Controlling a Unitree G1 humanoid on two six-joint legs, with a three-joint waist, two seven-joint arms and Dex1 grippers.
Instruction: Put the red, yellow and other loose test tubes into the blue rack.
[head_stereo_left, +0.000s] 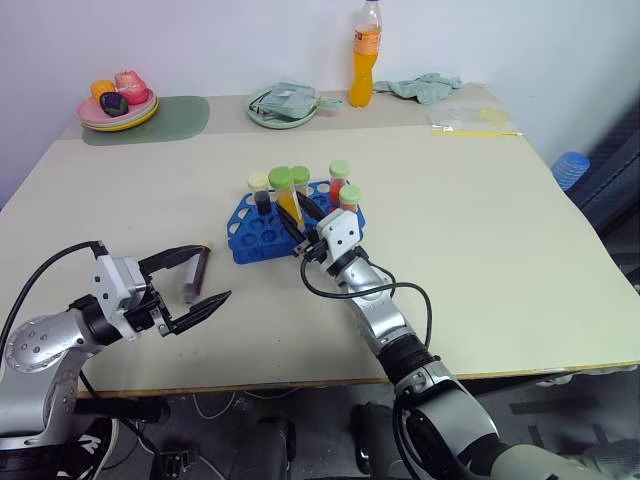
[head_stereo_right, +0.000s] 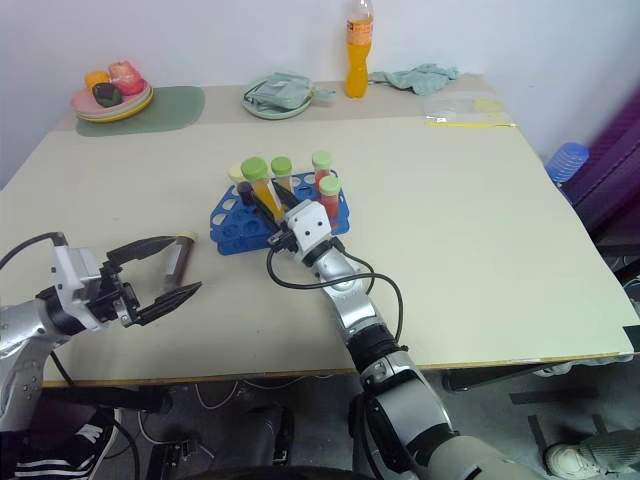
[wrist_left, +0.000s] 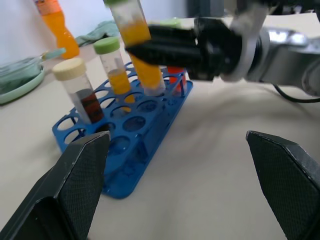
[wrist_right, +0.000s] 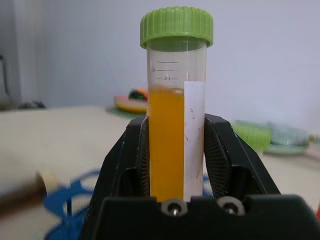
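Nearest us, our left gripper (head_stereo_left: 190, 284) hangs spread wide, with a loose dark tube (head_stereo_left: 194, 272) lying on the table between its fingers. Beyond, our right gripper (head_stereo_left: 300, 222) clamps a yellow tube (wrist_right: 176, 110) upright over the blue rack (head_stereo_left: 250, 235), likely aiming for a hole.

Tubes and blue rack (head_stereo_left: 262, 232) on table.
Yellow green-capped tube (head_stereo_left: 284, 193) upright over rack; four more stand inside; a dark tube (head_stereo_left: 196, 271) lies loose, well left.

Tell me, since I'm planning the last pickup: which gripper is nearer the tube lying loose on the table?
Left. The left gripper hangs open right beside the lying tube; the right gripper is over at the blue rack, holding the yellow tube.
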